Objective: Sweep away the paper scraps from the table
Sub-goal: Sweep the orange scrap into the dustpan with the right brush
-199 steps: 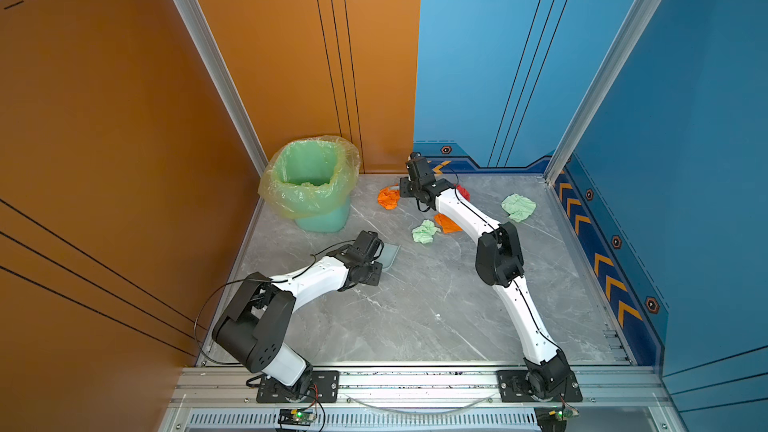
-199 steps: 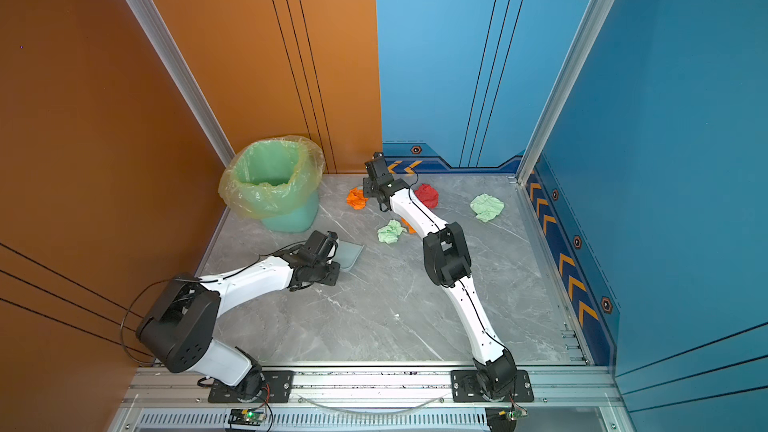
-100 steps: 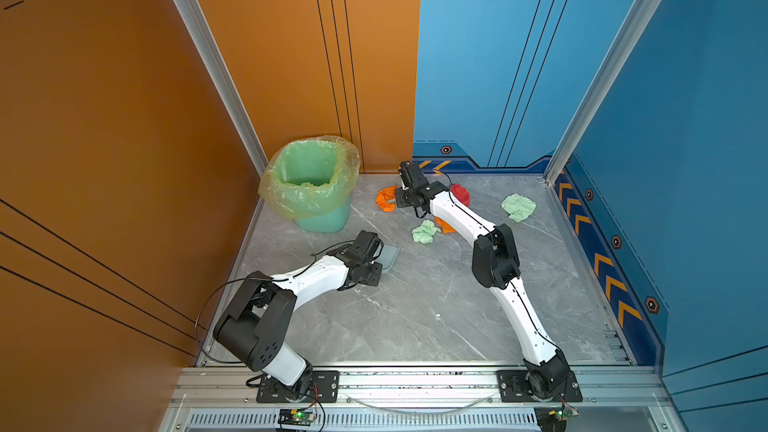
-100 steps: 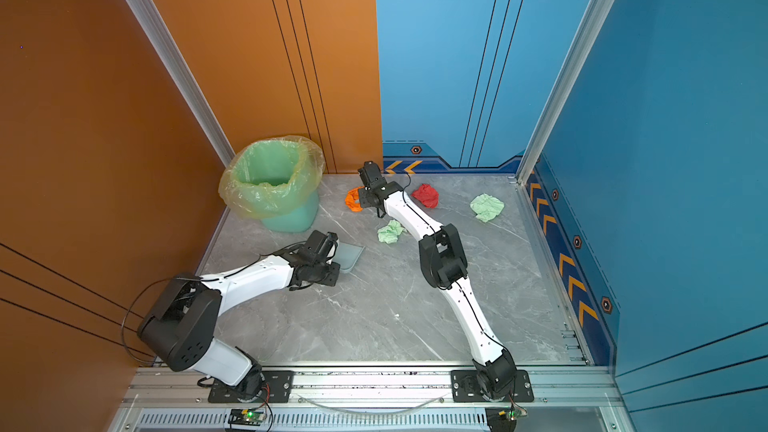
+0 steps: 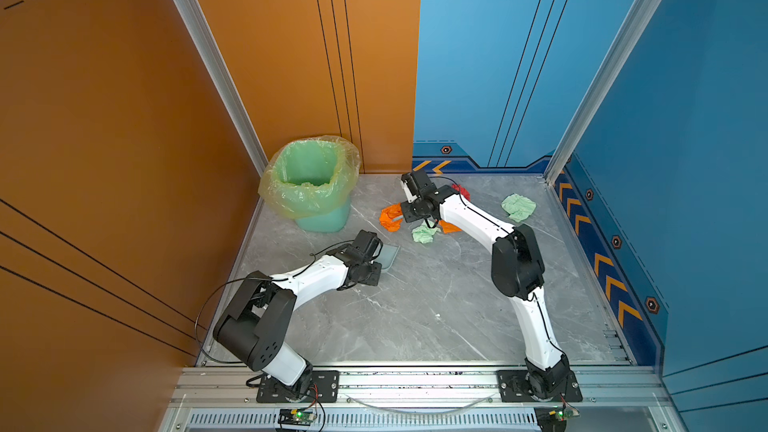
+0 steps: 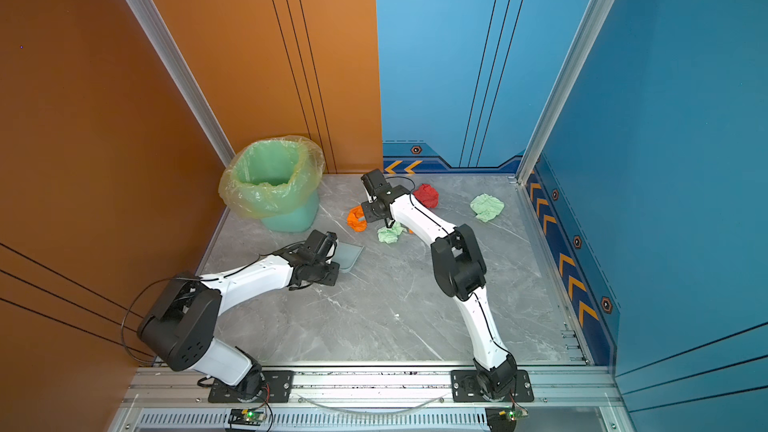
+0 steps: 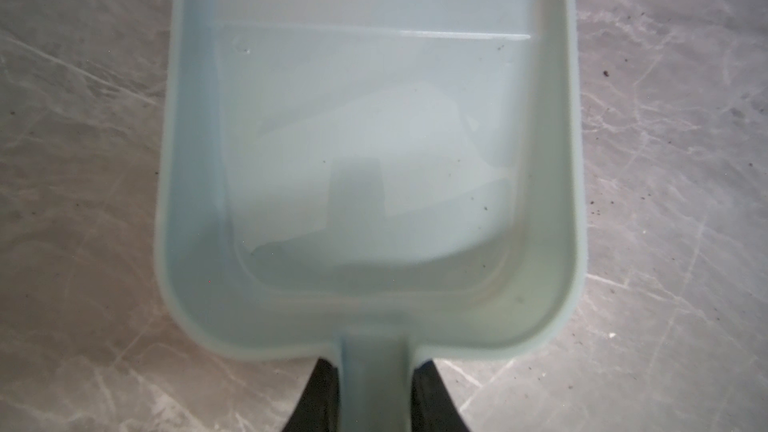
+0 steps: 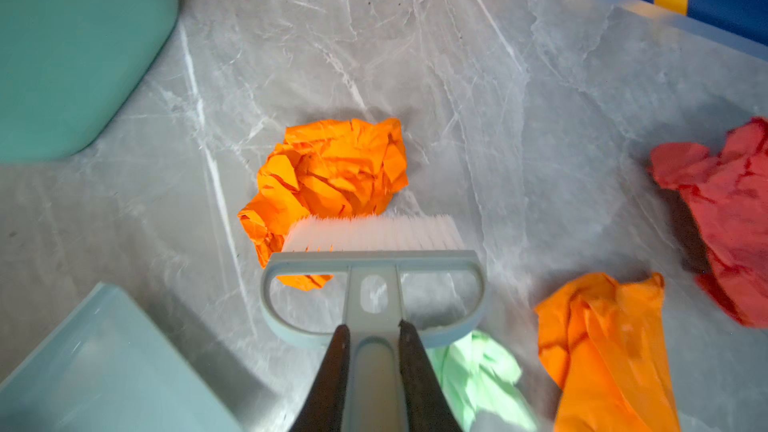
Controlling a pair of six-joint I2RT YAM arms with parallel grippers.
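1. Top view: scraps lie scattered at the bench's far end, beside the bin. The pan lies nearby, mouth toward them.
2. Left wrist: left fingers are closed on the pan's handle, steadying it low on the bench.
3. Right wrist: right fingers grip the brush. Its bristles overlap an orange scrap, presumably to drag it panward.
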